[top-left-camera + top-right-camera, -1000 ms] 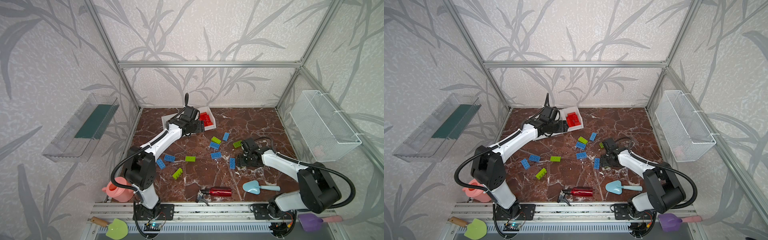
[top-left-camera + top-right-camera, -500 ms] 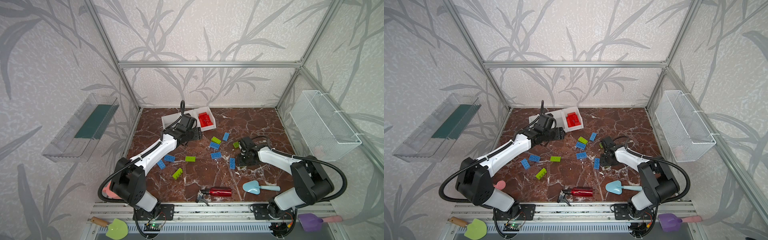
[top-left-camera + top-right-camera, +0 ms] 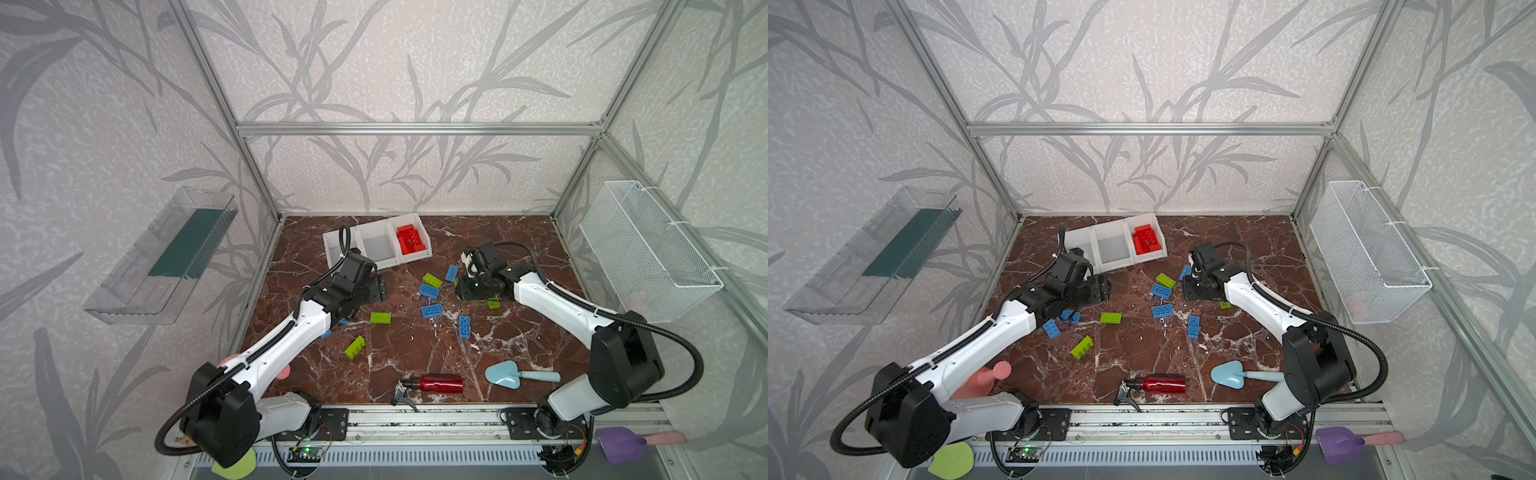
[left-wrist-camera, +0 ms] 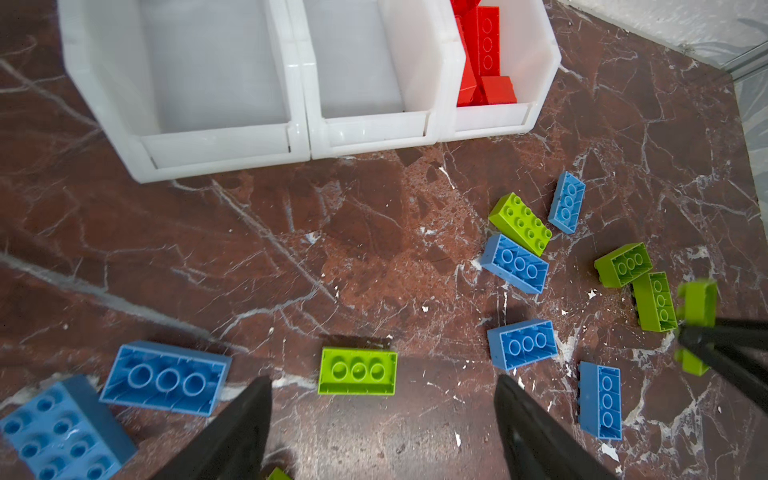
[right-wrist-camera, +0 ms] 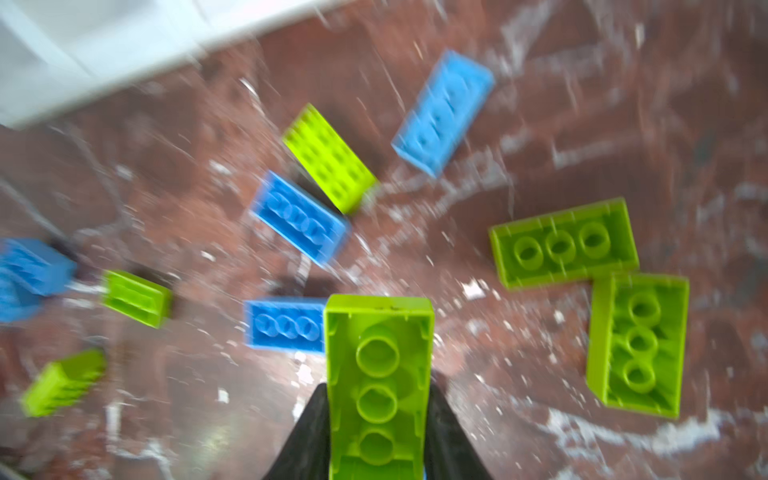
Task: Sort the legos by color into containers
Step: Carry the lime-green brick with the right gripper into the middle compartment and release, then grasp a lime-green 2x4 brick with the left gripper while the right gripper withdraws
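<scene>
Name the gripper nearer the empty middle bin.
Left: left gripper hangs open before the empty middle bin; right gripper, holding a lime brick, is past the red-filled bin.

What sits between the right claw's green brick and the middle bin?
In both top views, a lime brick with a blue brick beside it, then bare marble.

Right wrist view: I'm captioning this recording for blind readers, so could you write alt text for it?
The right gripper is shut on a lime green brick, hollow underside facing the camera. Beyond it, blue bricks and other green bricks lie scattered on a red-brown marble tabletop, the white containers at one corner; the picture is blurred.
</scene>
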Controlling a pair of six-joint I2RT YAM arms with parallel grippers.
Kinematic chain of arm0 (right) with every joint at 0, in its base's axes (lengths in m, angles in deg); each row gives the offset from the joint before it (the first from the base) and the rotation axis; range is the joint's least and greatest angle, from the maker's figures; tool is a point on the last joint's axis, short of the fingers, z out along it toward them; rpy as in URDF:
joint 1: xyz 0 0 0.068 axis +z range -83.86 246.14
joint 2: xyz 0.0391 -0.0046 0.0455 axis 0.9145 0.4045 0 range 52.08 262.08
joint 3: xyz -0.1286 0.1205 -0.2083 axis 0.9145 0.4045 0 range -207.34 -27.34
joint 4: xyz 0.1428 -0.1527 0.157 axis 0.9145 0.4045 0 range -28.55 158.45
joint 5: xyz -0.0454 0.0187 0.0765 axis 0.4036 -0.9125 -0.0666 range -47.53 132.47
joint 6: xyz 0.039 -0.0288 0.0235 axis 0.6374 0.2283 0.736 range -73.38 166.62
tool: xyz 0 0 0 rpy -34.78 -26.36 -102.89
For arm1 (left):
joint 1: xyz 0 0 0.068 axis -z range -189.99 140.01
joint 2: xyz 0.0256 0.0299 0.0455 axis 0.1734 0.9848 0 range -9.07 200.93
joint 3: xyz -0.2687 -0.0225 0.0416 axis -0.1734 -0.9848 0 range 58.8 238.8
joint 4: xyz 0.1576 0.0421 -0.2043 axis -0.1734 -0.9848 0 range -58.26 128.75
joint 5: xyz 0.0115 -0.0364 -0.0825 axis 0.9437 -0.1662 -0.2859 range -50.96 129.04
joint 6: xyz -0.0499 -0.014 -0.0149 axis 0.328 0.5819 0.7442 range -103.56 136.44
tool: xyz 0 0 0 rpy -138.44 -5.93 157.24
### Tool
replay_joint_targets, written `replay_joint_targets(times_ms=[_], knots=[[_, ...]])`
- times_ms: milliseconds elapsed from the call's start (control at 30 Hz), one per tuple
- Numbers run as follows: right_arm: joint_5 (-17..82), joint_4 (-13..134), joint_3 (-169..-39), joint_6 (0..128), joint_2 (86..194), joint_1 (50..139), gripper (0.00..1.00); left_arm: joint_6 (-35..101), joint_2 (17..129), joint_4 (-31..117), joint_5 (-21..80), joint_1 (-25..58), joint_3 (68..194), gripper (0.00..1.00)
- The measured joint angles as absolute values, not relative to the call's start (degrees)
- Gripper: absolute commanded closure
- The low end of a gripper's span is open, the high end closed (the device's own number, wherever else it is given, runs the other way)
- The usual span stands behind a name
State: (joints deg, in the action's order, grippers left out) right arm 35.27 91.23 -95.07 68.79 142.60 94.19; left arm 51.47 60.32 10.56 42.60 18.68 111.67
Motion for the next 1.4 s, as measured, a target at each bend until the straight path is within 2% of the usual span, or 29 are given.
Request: replay_joint_targets(times_ms=[100,433,767,867,967,1167,1300,1400], knots=[[34.0,91.29,-103.63,68.82,147.39,95.33,0.7,52.3,56.87,8.13,43.69,18.68,110.33,0.01],[31.53,91.93,-133.8,68.79,169.42,99.74,0.7,52.71,49.35,1.88,45.24,18.66,107.36,0.01],[31.4,98.57,-174.93,67.48,195.28,102.98,0.68,54.24,48.12,-3.47,44.93,18.61,104.39,0.06],[31.36,100.65,-187.15,67.44,203.14,103.46,0.64,55.21,47.29,-4.32,44.52,18.61,102.97,0.07],[31.36,100.84,-189.22,67.4,205.92,103.55,0.58,56.5,45.94,-4.63,43.75,18.61,100.48,0.08],[31.47,97.46,-180.66,67.37,205.07,103.52,0.48,59.1,43.4,-4.52,42.18,18.61,96.13,0.09],[31.49,97.83,-182.51,67.18,205.74,103.52,0.36,60.41,43.25,-3.82,40.83,18.61,94.09,0.1],[31.49,97.5,-184.96,66.74,205.72,103.52,0.31,61.13,43.9,-3.23,39.8,18.61,92.89,0.11]])
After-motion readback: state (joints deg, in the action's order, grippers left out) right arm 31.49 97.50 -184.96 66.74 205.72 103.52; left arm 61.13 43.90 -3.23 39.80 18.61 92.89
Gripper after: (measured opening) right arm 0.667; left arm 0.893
